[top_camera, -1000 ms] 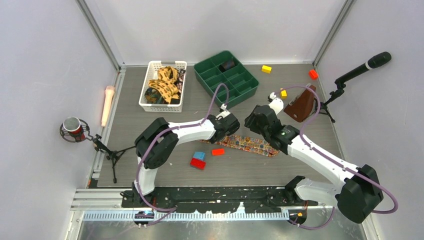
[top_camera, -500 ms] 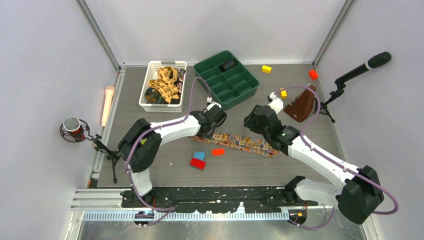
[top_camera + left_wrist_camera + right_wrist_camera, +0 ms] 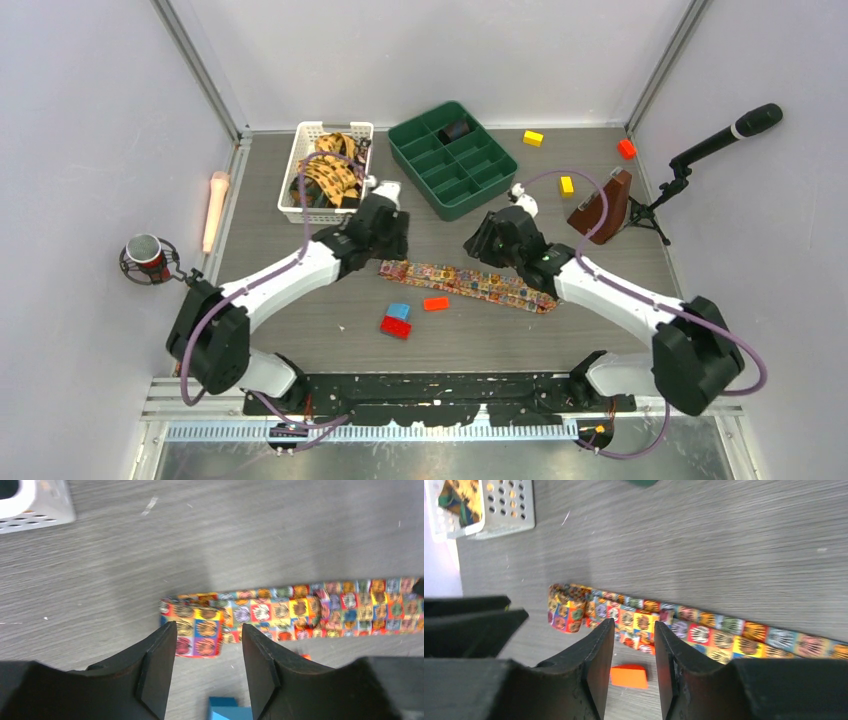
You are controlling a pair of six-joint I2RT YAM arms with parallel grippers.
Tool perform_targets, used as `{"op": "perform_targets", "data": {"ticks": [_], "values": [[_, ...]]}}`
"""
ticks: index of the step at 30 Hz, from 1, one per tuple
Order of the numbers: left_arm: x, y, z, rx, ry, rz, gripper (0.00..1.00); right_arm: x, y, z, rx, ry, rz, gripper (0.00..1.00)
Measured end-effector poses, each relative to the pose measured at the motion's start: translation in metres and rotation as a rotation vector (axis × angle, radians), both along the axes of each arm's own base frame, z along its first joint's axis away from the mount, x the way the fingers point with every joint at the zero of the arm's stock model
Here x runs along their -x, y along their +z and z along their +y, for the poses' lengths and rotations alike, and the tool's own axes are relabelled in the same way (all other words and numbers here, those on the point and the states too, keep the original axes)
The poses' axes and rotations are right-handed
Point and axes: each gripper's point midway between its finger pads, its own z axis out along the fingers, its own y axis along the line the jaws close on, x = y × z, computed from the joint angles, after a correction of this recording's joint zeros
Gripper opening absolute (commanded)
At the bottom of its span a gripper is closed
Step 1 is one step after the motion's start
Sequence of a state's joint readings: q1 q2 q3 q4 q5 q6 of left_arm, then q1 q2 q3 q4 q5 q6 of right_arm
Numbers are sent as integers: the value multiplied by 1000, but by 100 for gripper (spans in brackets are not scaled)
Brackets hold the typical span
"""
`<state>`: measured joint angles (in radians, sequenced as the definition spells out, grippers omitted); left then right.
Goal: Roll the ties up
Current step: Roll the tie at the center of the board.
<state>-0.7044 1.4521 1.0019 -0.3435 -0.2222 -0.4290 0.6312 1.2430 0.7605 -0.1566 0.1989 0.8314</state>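
Note:
One tie (image 3: pixel 465 285), covered in small bright squares, lies stretched flat across the middle of the table. Its left end (image 3: pixel 192 635) is folded over on itself. My left gripper (image 3: pixel 393 243) hovers at that end, open, and the fold shows just past its fingertips (image 3: pixel 159 660). My right gripper (image 3: pixel 478 245) hangs over the tie's middle (image 3: pixel 724 630), also open with nothing between its fingers (image 3: pixel 599 650). More ties (image 3: pixel 328 170), orange and dark, are heaped in the white basket (image 3: pixel 322 213) at the back left.
Beside the tie's near edge lie an orange block (image 3: pixel 435 303), a blue block (image 3: pixel 399 311) and a red block (image 3: pixel 395 327). A green divided tray (image 3: pixel 452 155) sits at the back. A brown wedge (image 3: pixel 600 205), further small blocks and a microphone stand (image 3: pixel 690 165) are at the right.
My left arm has risen above the tie's left end, and its jaws have widened. More of the tie now shows on the left. My right gripper shifted slightly left.

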Motion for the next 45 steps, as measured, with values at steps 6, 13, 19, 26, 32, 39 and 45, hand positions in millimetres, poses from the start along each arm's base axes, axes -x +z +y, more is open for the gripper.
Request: {"op": "perform_targets", "data": {"ticks": [6,13,19,26,32,39,45], "values": [[-26,-10,57,214,184,23,53,2,-17,62,-104,193,98,32],[-22,-42,85,377,279,102,54,9,-17,143,-236,406,180,25],[-25,-28,79,411,243,69,54,16,-35,172,-278,471,273,22],[-24,-26,78,408,223,62,54,21,-51,172,-261,462,339,21],[-23,-22,71,436,185,62,54,18,-54,172,-235,443,365,20],[-23,-22,66,455,158,59,54,13,-65,172,-209,418,389,18],[-22,-29,61,457,122,79,56,13,-81,168,-181,392,420,16]]}}
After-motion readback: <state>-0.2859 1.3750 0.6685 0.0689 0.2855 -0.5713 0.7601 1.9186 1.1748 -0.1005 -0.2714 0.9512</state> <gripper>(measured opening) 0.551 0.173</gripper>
